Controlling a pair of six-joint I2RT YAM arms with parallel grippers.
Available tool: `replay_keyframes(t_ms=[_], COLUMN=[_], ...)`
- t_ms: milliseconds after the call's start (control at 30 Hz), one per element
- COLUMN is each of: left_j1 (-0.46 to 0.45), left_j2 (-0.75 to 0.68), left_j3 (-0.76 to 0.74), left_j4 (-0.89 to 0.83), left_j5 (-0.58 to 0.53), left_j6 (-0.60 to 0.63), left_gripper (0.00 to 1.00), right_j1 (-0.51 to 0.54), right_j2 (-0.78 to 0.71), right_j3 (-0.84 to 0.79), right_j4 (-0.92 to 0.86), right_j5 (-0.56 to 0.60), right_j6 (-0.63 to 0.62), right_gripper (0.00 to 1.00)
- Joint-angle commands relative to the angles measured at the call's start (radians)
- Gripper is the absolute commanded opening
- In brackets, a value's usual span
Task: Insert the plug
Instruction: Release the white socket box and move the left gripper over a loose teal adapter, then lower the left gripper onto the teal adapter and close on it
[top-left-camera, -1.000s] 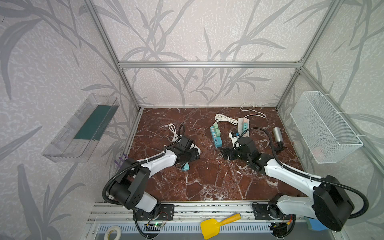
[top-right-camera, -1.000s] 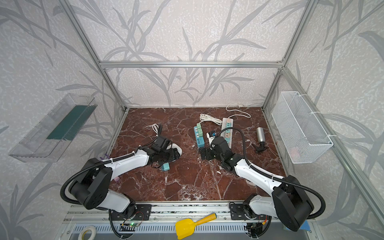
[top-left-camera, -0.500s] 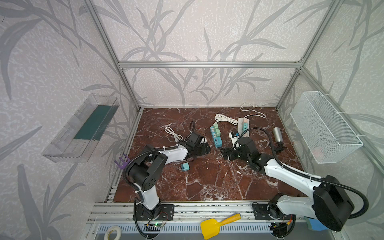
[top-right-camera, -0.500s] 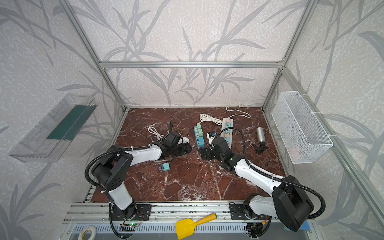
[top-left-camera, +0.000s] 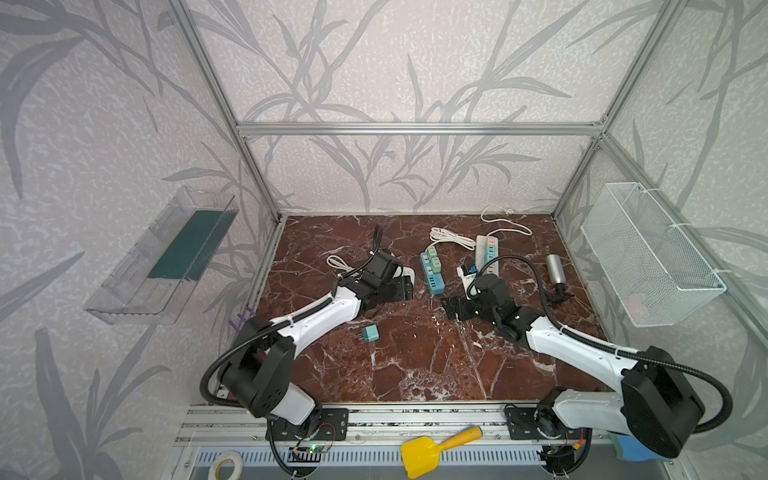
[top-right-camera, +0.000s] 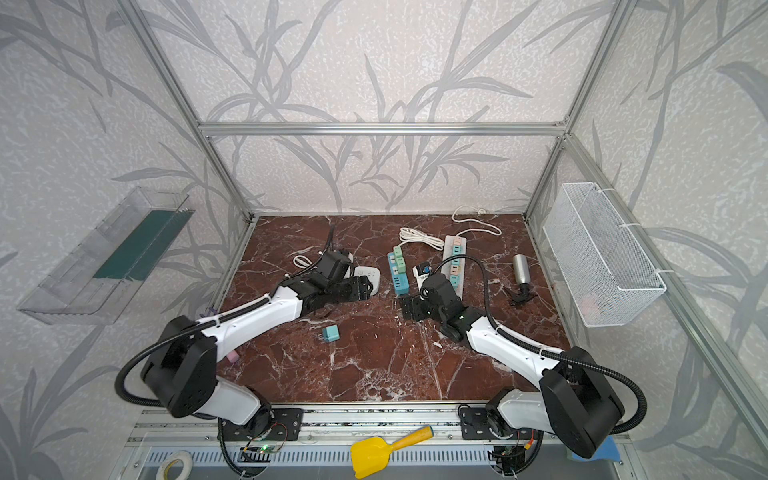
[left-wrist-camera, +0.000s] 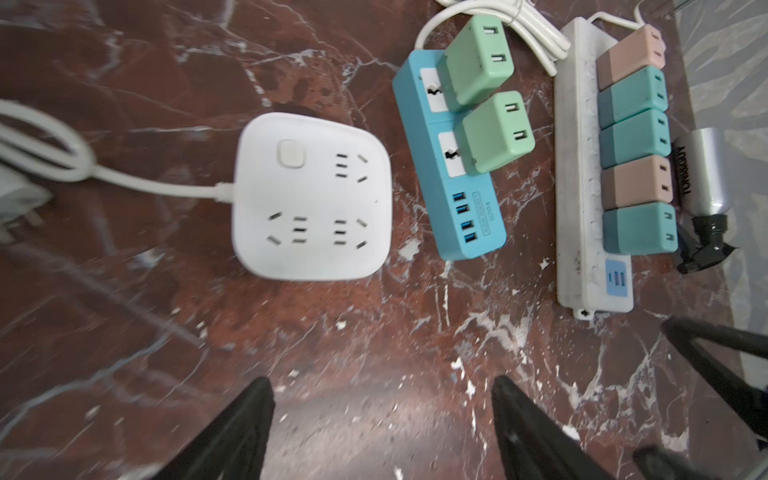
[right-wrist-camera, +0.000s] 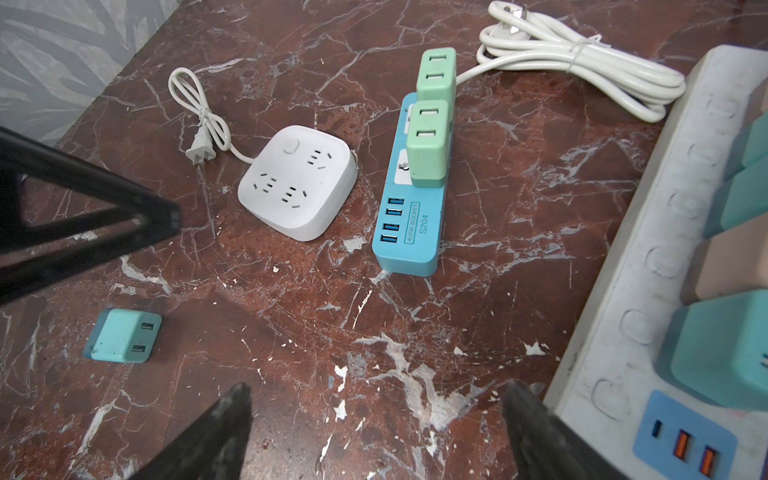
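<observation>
The loose plug (top-left-camera: 370, 333) (top-right-camera: 331, 333) (right-wrist-camera: 122, 336) is a teal charger cube lying on its side on the marble floor, touched by nothing. My left gripper (top-left-camera: 402, 287) (top-right-camera: 362, 286) (left-wrist-camera: 380, 384) stands open and empty behind it, raised well over the floor beside the white square power strip (top-right-camera: 371, 275) (left-wrist-camera: 311, 195) (right-wrist-camera: 297, 180), which has free sockets. My right gripper (top-left-camera: 451, 308) (top-right-camera: 409, 308) (right-wrist-camera: 374, 390) is open and empty too, near the front end of the blue power strip (top-left-camera: 432, 276) (left-wrist-camera: 453, 174) (right-wrist-camera: 411, 226).
Two green chargers sit in the blue strip. A long white strip (top-left-camera: 487, 249) (left-wrist-camera: 579, 187) carries several teal and pink chargers. A silver flashlight (top-left-camera: 555, 269) lies at the right. A wire basket (top-left-camera: 648, 253) and a clear tray (top-left-camera: 162, 257) hang on the side walls.
My left gripper has moved toward the back right and risen, and the white square strip has shifted toward the back right too. The plug stays on the floor. The right arm has not moved.
</observation>
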Motion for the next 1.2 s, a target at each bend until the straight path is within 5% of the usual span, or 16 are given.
replay_keyframes(t_ms=[0, 167, 433, 1167], left_j1=[-0.001, 0.001, 0.002, -0.072], left_j2=[-0.072, -0.116, -0.035, -0.145], left_j3=[-0.092, -0.207, -0.169, -0.294], left_j4=[-0.261, -0.175, -0.251, -0.126], left_j5=[-0.084, 0.032, -0.049, 0.053], left_j6=[0.038, 0.053, 0.038, -0.127], left_gripper=[0.88, 0.94, 0.93, 0.93], right_j1=[0.015, 0.02, 0.024, 0.027], right_j2=[0.001, -0.002, -0.007, -0.009], right_j3=[0.021, 0.018, 0.02, 0.019], right_j4=[-0.006, -0.007, -0.011, -0.012], right_j5=[0.001, 0.01, 0.016, 0.03], right_j6=[-0.008, -0.011, -0.015, -0.018], right_gripper=[0.93, 0.93, 0.93, 0.93])
